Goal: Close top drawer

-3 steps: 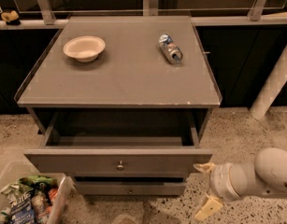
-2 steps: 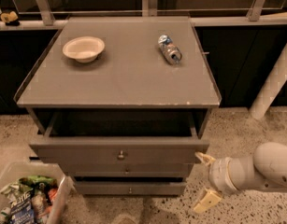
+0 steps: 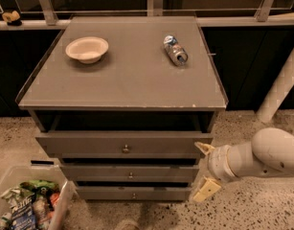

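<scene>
The top drawer of the grey cabinet is pulled out only a short way, its tall front panel with a small round knob facing me. A dark gap shows above the panel under the cabinet top. My gripper is at the drawer's right end, open, with one cream finger against the right edge of the front panel and the other finger lower, beside the drawers below. Nothing is held.
On the cabinet top rest a white bowl and a can lying on its side. Two narrower drawers sit below. A clear bin of snack packets stands on the floor at lower left. A white pole rises at right.
The top drawer has slid in toward the cabinet, from well open to nearly in. My gripper has followed it inward along its right end.
</scene>
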### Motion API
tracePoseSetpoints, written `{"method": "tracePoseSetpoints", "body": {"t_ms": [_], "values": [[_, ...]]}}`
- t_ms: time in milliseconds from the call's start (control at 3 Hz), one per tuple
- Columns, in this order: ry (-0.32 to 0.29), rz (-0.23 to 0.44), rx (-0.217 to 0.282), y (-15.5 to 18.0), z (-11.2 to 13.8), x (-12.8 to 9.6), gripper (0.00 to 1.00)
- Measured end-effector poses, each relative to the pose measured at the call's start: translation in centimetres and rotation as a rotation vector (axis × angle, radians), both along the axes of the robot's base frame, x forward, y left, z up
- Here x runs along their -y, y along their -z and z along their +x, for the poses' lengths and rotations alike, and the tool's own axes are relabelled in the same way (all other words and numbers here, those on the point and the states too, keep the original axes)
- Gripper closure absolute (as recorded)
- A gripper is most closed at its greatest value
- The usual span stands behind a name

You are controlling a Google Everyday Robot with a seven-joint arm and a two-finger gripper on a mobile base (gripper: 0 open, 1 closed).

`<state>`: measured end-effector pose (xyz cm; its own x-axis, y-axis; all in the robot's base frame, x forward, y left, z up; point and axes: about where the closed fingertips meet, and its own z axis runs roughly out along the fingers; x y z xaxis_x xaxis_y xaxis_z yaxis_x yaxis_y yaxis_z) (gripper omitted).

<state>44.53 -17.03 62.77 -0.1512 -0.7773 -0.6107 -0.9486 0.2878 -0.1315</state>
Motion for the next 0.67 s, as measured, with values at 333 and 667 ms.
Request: {"method": "tracePoseSetpoints", "body": {"t_ms": [333, 667], "values": [[-0.01, -0.011, 0.029, -2.12, 3.49, -1.08, 0.0], [-0.01, -0.011, 0.029, -2.12, 3.49, -1.09, 0.0]]}}
